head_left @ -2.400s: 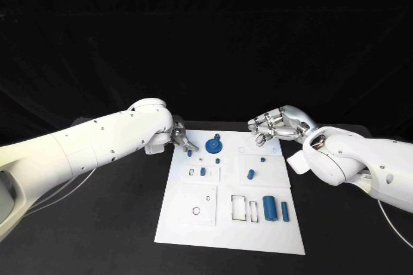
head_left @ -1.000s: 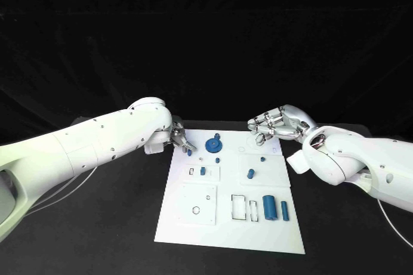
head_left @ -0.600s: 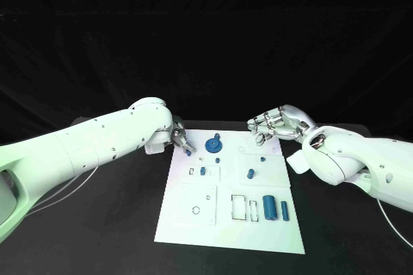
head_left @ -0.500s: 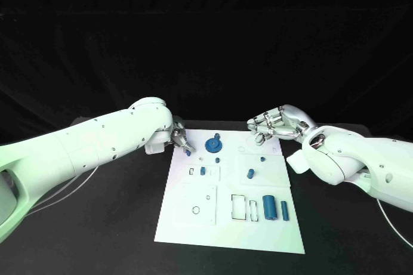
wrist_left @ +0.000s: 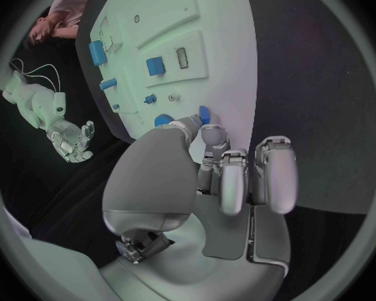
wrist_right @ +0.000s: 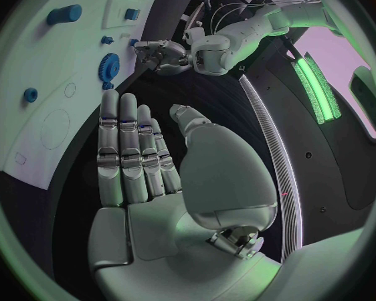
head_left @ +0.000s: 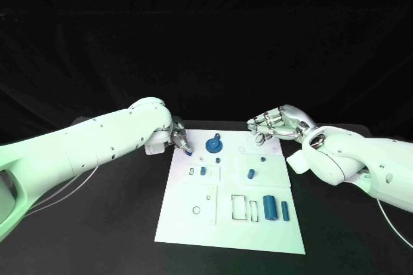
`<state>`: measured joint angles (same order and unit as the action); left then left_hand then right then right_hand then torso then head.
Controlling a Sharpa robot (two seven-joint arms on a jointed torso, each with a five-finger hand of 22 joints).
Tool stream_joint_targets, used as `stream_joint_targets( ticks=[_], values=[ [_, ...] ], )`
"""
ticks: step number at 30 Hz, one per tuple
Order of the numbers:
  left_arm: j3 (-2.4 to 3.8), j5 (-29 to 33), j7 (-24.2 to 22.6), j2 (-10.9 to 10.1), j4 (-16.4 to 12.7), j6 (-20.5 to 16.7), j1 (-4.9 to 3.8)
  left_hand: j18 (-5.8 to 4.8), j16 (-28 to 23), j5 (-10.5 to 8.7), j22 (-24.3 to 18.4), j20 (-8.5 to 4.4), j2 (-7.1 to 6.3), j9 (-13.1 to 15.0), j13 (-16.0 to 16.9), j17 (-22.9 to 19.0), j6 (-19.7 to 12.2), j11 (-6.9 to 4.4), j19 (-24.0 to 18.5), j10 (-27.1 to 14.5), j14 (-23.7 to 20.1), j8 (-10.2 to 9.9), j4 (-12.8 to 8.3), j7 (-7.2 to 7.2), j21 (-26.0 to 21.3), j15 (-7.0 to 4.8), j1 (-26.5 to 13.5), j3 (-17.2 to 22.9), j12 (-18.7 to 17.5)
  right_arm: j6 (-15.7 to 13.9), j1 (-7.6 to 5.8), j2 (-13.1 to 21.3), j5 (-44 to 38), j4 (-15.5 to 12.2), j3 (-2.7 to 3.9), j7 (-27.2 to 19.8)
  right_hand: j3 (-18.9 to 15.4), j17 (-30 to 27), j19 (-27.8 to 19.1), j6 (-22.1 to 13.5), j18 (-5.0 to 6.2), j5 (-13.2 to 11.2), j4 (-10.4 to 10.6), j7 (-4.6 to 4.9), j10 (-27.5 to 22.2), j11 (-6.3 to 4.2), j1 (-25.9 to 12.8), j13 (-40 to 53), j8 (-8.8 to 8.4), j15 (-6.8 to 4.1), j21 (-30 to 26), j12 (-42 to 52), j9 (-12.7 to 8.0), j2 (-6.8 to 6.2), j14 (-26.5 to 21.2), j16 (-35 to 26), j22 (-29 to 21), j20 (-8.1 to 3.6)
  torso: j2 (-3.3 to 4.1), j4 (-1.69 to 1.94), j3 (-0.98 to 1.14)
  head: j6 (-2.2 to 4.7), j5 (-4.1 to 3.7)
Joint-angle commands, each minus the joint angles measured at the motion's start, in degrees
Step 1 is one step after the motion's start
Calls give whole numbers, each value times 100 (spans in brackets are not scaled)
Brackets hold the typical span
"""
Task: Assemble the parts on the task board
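Note:
The white task board [head_left: 231,227] lies lengthwise in the middle of the table. My left hand [head_left: 180,138] hovers at the board's far left corner and pinches a small blue part [wrist_left: 204,114] between thumb and finger. Just beside it a blue gear [head_left: 213,145] sits on the board. My right hand [head_left: 276,127] hangs over the far right corner, fingers straight and thumb apart, holding nothing. On the near half lie a blue cylinder [head_left: 269,207] and a thin blue bar [head_left: 284,211]. Two small blue blocks [head_left: 250,174] [head_left: 202,171] sit mid-board.
Black table surface [head_left: 95,227] surrounds the board on both sides and in front. Empty rectangular slots [head_left: 239,207] and a round hole [head_left: 196,210] mark the board's near half. A black curtain closes off the back.
My left hand has moved slightly down and left onto the small blue part. The right hand has stayed in place.

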<state>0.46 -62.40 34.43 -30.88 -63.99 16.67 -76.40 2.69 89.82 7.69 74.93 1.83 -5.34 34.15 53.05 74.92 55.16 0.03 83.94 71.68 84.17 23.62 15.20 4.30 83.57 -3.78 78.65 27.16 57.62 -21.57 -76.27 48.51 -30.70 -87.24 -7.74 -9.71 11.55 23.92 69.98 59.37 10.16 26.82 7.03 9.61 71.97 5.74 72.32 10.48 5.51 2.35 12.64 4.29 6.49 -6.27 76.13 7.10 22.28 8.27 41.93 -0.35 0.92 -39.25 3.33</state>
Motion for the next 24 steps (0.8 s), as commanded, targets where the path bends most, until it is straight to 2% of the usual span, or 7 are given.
stream_joint_targets(
  ticks=[1,7,14,20,24],
  values=[
    [2,523,-62,-57,-71,-202,-1,-10,18,-1,351,43,-97,54,126,1508,-13,-21,75,109,583,60,-807,-6,-9,8,-108,952,137,78,3,-3,-15,0,0,-41,5,5,-39,24,25,39,-27,1,11,-19,8,-6,17,-7,-34,21,4,30,-33,-30,-9,-10,-6,7,5,12,5],
    [1,1229,15,-274,-340,-424,-8,-11,18,-10,360,35,-172,127,233,1508,-3,-38,80,184,583,143,-916,-20,-5,-3,-276,1187,248,52,3,1,-15,5,0,-41,10,6,-39,24,25,40,-31,1,12,-20,15,-7,17,-8,-34,21,4,33,-34,-31,-11,-11,-9,9,1,25,-2],
    [5,1771,115,-706,-970,-812,-32,-23,18,-17,416,15,-250,209,512,1508,43,-74,108,371,583,239,-1018,-62,25,-31,-446,1324,510,15,3,24,-15,3,0,-41,13,6,-44,15,24,45,-34,5,0,-15,19,-13,14,-4,-37,15,2,33,-45,-39,-16,-10,-3,8,3,16,17],
    [-11,1576,44,-980,-1386,-1244,-27,-46,18,-25,525,-13,-383,280,745,1508,117,-124,162,552,583,314,-1122,-118,88,-68,-581,1374,723,7,3,33,-10,-3,0,-46,14,6,-45,14,23,48,-33,7,-2,-14,18,-14,13,-3,-38,14,1,34,-47,-40,-17,-9,2,2,1,4,32],
    [-65,1222,-1,-1159,-1661,-1450,-12,-49,18,-26,539,-20,-408,293,770,1508,131,-132,169,576,583,323,-1137,-130,97,-74,-611,1380,744,2,3,42,-7,-5,0,-48,14,6,-46,13,23,49,-32,7,-3,-13,18,-14,13,-3,-39,13,1,35,-48,-41,-17,-9,2,3,-5,-9,39]
  ],
)
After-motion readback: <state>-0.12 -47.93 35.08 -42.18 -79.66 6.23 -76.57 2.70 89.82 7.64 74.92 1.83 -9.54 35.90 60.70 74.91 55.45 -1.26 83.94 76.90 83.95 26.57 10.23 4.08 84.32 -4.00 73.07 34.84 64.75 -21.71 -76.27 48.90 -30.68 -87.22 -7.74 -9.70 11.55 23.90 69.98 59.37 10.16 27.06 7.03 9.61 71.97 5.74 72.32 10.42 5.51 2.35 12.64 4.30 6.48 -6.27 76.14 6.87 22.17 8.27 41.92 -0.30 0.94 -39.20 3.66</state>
